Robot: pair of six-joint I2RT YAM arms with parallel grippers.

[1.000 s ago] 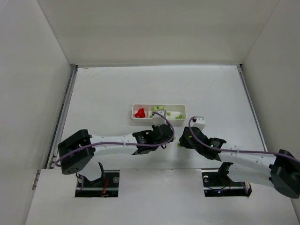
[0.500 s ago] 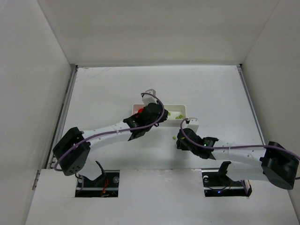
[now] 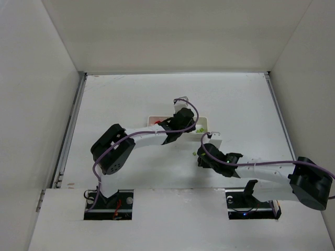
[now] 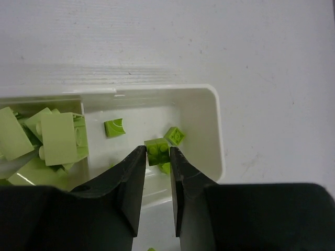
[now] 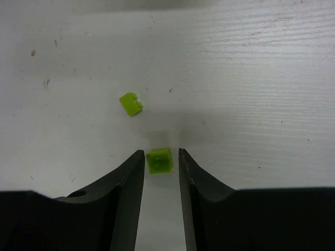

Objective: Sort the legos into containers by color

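Swinging up from the near side of the desk [image 5: 251, 78] in the last second, the left end effector [image 4: 157, 152] now hangs over the right-end compartment of the tray [image 4: 217, 130]. Its jaws are starting to open around a bright green brick [image 4: 158, 149] above other bright green bricks [image 4: 115, 127], so a release here should sort it correctly. Meanwhile the right end effector [image 5: 160, 152] has come down around a loose green brick [image 5: 159, 160] on the desk, its jaws narrowed but still slightly clear of it. A second loose brick [image 5: 130, 103] waits farther off, to the left.
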